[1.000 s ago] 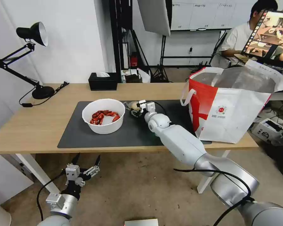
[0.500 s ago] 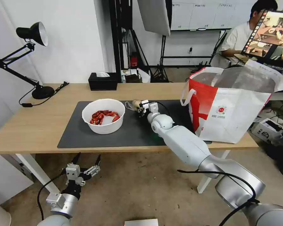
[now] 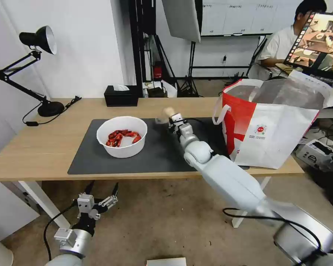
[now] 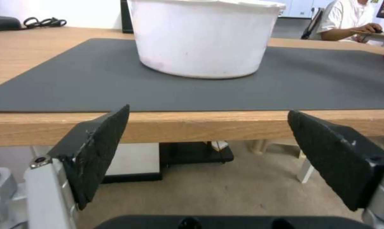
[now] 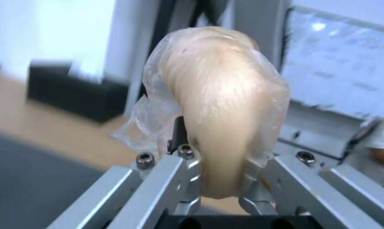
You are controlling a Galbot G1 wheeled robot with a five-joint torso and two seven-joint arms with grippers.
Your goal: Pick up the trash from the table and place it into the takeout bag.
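My right gripper (image 3: 170, 116) is shut on the beige bun in clear wrap (image 3: 168, 112), held above the dark mat (image 3: 155, 155) of the table (image 3: 33, 147), left of the takeout bag (image 3: 270, 125). The right wrist view has the bun (image 5: 219, 105) squeezed between the fingers. A white bowl of red crayfish shells (image 3: 122, 136) sits on the mat to the left; its side (image 4: 200, 38) faces the left wrist camera. My left gripper (image 3: 100, 194) hangs open below the table's front edge, its black pads (image 4: 99, 149) wide apart.
A black desk lamp (image 3: 37, 40) stands at the table's far left and a black tissue box (image 3: 121, 95) at its back edge. The takeout bag stands open at the table's right end. A person sits at a monitor (image 3: 318, 40) behind it.
My right gripper has lifted the wrapped bun off the mat and carried it up and slightly toward the bag. The left arm has not moved.
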